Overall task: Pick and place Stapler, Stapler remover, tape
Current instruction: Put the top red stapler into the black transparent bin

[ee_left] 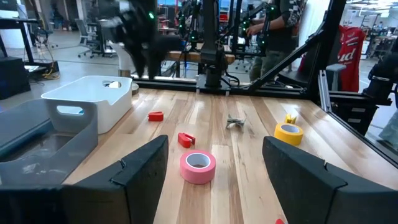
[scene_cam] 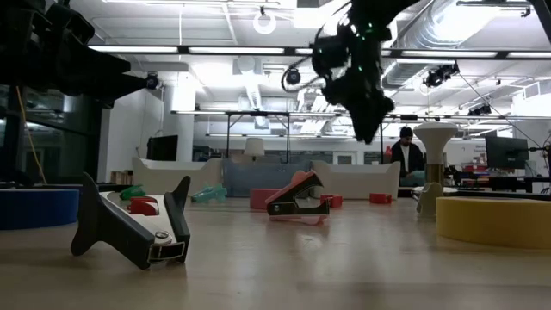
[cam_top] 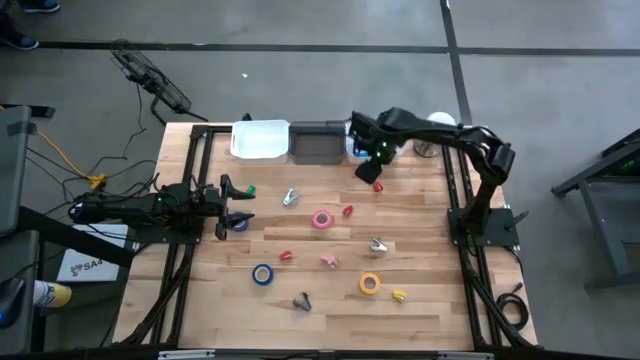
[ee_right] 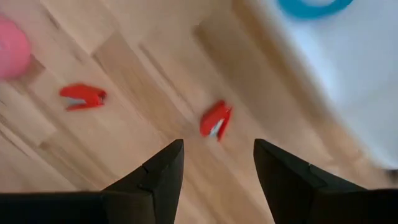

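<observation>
Wooden table fills the frame's centre, bins along its upper edge. Right gripper hovers there, fingers spread, just above a red remover. Left gripper, spread, waits left-centre beside purple tape.

Left arm idle-posed, right arm moving, end effectors empty.
Left end effector raised at the counter's left edge, fingers parted. Right end effector raised at the far side, pointing down, fingers parted.
</observation>
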